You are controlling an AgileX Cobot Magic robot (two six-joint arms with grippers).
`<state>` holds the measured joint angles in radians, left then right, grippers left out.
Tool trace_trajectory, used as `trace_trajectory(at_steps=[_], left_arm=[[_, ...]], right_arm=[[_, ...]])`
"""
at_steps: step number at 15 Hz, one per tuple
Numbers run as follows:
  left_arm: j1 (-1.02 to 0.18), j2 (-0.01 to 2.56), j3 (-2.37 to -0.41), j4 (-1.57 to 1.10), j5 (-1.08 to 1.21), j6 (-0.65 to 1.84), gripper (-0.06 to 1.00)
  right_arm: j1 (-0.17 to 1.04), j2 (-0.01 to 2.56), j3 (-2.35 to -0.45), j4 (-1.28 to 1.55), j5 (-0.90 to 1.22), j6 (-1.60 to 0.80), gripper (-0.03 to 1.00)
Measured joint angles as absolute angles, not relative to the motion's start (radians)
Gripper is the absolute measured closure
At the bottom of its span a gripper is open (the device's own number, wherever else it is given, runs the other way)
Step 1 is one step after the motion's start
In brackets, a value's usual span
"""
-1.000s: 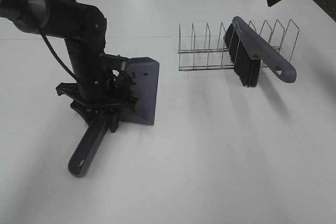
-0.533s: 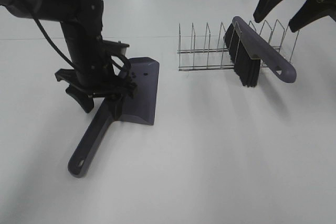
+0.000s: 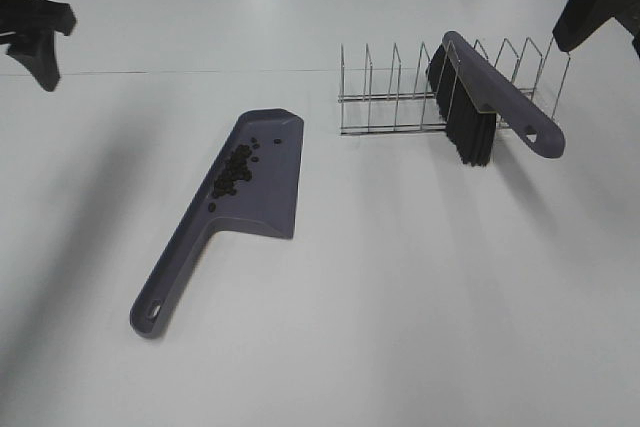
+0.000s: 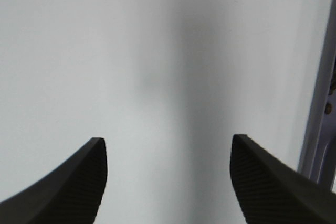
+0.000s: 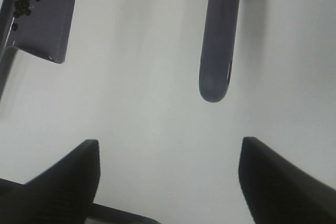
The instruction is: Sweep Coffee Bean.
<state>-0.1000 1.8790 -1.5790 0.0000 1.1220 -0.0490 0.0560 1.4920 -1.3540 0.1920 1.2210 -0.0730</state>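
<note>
Exterior high alone shows rack [image 3: 450, 87]; wrist views: both grippers' fingers apart (empty).

A white table [image 3: 420, 307] fills the frame. At upper right a wire rack [image 3: 400, 97] stands near the centre-left dustpan [image 3: 270, 187], which lies flat.

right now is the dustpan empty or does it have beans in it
Not empty: coffee beans lie clustered on the dustpan, which lies flat on the table.

Dark beans [image 3: 232, 175], purple-grey dustpan [image 3: 268, 182] & brush [image 3: 497, 97], white table [image 3: 420, 287]
</note>
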Motion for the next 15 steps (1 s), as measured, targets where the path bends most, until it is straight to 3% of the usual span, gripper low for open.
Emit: trace_trajectory(at_steps=[8,15], left_arm=[[-0.023,1.302,-1.089,0.032,1.045,-0.041,0.33],[-0.023,0.698,-0.754,0.056,1.044,-0.043,0.33]], right_arm=[[0.056,0.991,-1.071,0.150,1.224,-0.076,0.31],[0.056,0.384,-0.651,0.143,1.227,-0.074,0.31]])
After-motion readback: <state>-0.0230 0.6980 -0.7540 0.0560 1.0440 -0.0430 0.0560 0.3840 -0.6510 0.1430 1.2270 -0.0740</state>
